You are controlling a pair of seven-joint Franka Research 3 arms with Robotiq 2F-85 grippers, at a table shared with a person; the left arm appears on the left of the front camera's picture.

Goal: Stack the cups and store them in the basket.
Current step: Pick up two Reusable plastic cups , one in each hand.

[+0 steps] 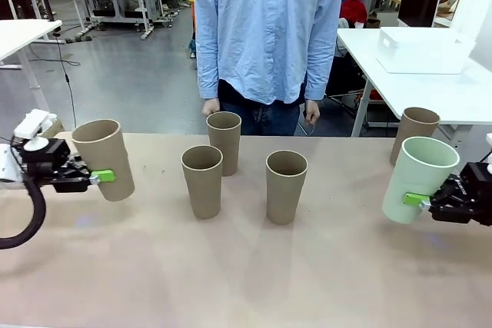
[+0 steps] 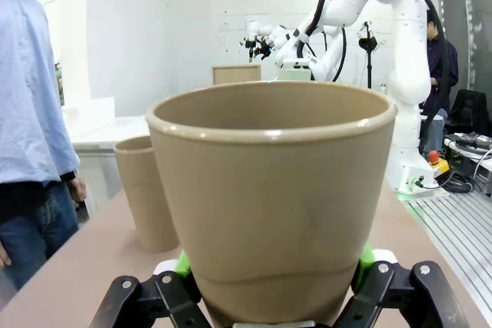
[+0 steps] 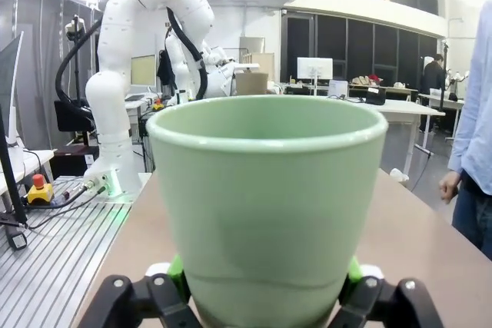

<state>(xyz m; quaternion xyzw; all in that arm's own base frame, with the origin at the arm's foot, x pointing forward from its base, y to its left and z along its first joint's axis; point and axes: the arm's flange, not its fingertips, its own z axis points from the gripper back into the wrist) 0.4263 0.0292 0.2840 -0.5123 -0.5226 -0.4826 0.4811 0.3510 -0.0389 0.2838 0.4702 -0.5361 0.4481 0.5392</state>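
My left gripper (image 1: 104,177) is shut on a tan cup (image 1: 104,157), held tilted just above the table's left side; it looms in the left wrist view as the tan cup (image 2: 269,190) between my fingers (image 2: 273,301). At the right, the mint green cup (image 1: 419,178) is also tilted, with my right gripper (image 1: 417,201) shut on it; the right wrist view has this green cup (image 3: 265,197) up close. Three tan cups (image 1: 202,180) (image 1: 224,141) (image 1: 286,186) stand upright mid-table, and one more (image 1: 415,134) at the far right. The white basket (image 1: 423,50) sits on a side table behind.
A person in a blue shirt (image 1: 269,28) stands at the table's far edge, hands down at the sides. A white side table (image 1: 461,97) stands at the back right. The near half of the tan tabletop (image 1: 246,274) is bare.
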